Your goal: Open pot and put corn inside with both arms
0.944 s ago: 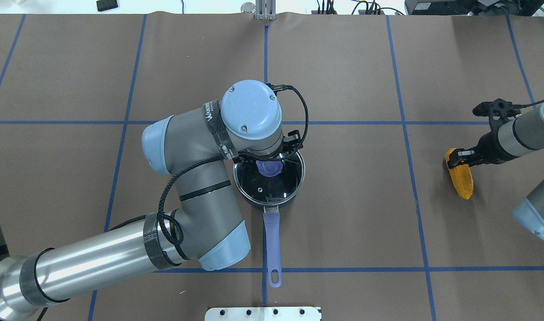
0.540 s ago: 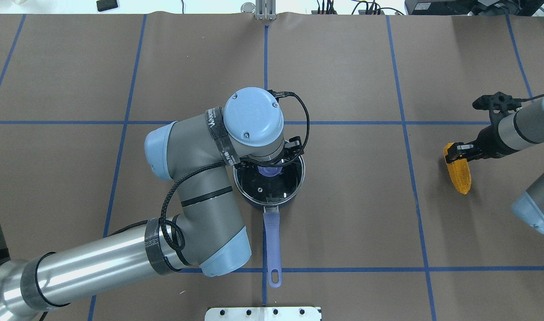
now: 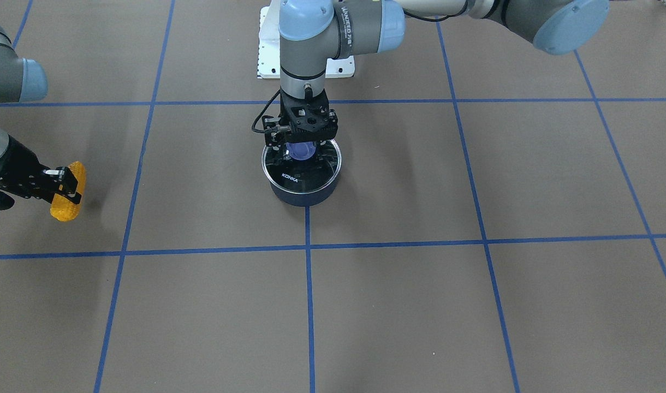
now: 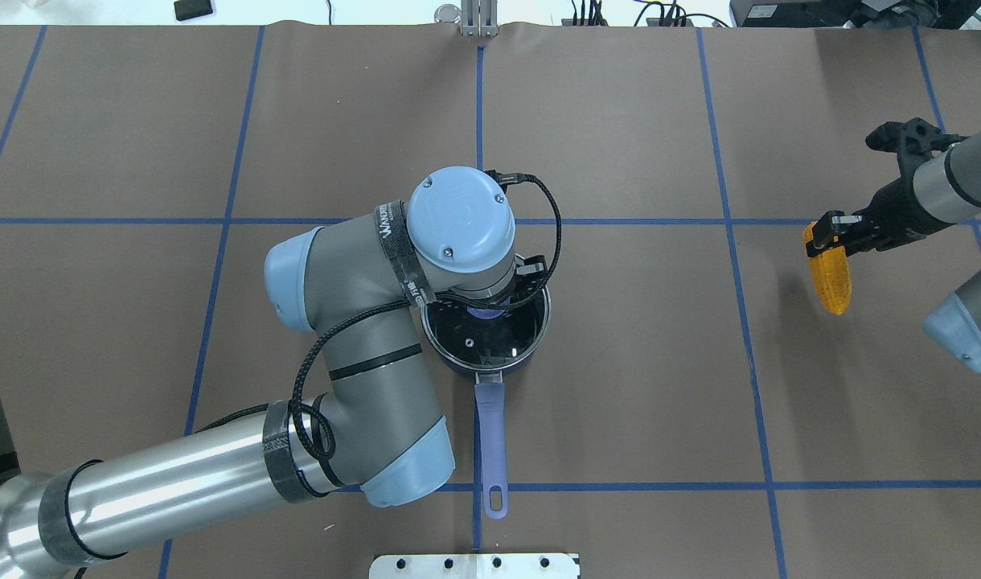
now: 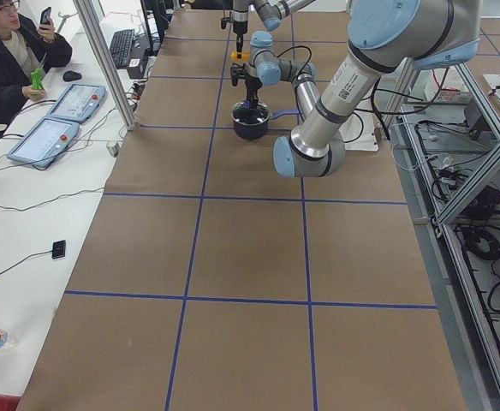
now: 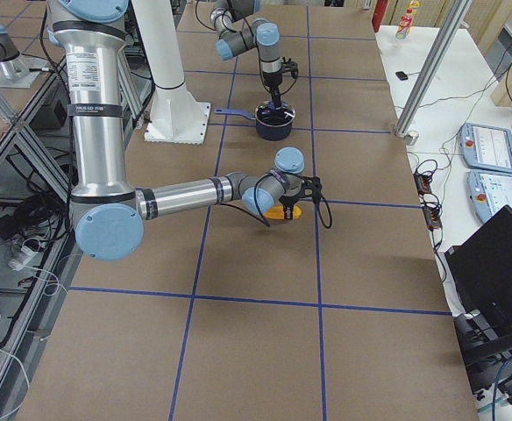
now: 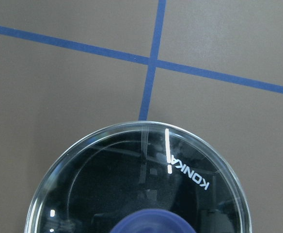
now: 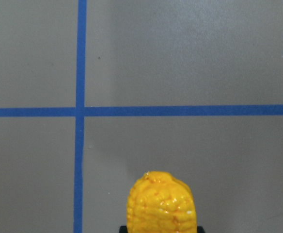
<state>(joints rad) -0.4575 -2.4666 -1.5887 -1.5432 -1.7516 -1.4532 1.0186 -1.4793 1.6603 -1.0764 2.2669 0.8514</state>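
Note:
The navy pot (image 4: 457,367) stands at the table's middle, its purple-blue handle (image 4: 490,434) pointing toward the robot. The glass KONKA lid (image 3: 303,176) lies on it, also in the left wrist view (image 7: 146,179). My left gripper (image 3: 302,148) hangs straight down over the lid, its fingers on either side of the purple knob (image 3: 302,151); they look open. My right gripper (image 4: 833,238) is shut on one end of the yellow corn (image 4: 830,273) at the far right, held above the table. The corn also shows in the front view (image 3: 68,194) and the right wrist view (image 8: 163,204).
Blue tape lines divide the brown table cover into squares. A white base plate (image 4: 474,565) sits at the robot's edge. A seated operator (image 5: 10,51) and control pendants (image 5: 44,141) are at a side table beyond the far edge.
The right gripper has carried the corn upward and away from the robot. The left wrist has shifted slightly toward the robot and now covers more of the lid knob.

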